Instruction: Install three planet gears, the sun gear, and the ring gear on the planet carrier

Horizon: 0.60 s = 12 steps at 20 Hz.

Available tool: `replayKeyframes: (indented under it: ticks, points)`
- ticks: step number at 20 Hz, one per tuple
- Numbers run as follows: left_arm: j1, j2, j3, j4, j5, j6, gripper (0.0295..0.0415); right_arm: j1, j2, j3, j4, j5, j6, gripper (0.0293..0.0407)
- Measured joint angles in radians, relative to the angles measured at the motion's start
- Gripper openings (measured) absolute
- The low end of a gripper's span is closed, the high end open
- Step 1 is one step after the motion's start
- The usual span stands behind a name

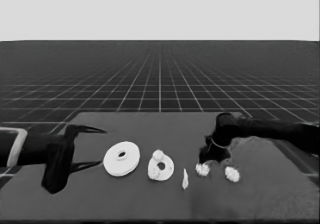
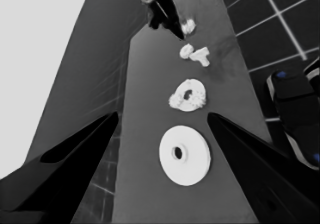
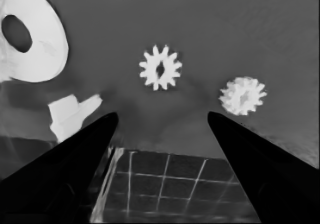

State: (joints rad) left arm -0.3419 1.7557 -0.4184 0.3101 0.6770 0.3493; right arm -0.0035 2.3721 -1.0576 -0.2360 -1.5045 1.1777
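Head view: right gripper [image 1: 209, 155] is down over the table's right side, just above the nearer of two loose gears [image 1: 202, 170]; second gear [image 1: 232, 174] sits just beside it, to the right. Right wrist view shows the fingers spread wide with nothing between them, one gear [image 3: 160, 67] roughly centred ahead, the other [image 3: 243, 96] off toward one finger. Left gripper [image 1: 82, 146] is parked over the table's left end, fingers apart, nothing in them. Larger round part [image 1: 121, 158] lies left of centre; smaller round part [image 1: 161, 168] next to it already carries what looks like two gears, one clearly on its far edge. Thin white piece [image 1: 185, 179] lies between the smaller part and the loose gears. My read: it's lining up a pick on the nearer gear. Risks: the gears are close together, so an outer finger could clip the second one and knock it toward the table edge; a descent that's off-centre would push the gear sideways instead of closing on it; teeth give poor grip faces, so it could twist or slip on lift. Thin piece is near enough to get nudged too.
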Motion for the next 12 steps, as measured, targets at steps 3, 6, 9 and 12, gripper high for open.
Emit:
replayKeyframes:
  ticks: [3, 6, 9, 12]
  points:
    - [0.000, -0.001, 0.000, 0.000, 0.000, 0.001, 0.0385, 0.002, 0.065, -0.141, 0.041, 0.000, 0.038, 0.0385]
    - [0.000, -0.001, 0.001, 0.000, -0.001, 0.001, 0.0385, 0.001, 0.080, -0.174, 0.049, -0.001, 0.043, 0.0385]
    - [0.000, -0.001, 0.001, 0.000, -0.001, 0.002, 0.0385, -0.170, 0.118, -0.276, -0.103, 0.074, 0.000, 0.0385]
    - [0.000, -0.001, 0.001, 0.000, -0.001, 0.002, 0.0385, -0.201, 0.131, -0.310, -0.129, 0.095, -0.013, 0.0385]
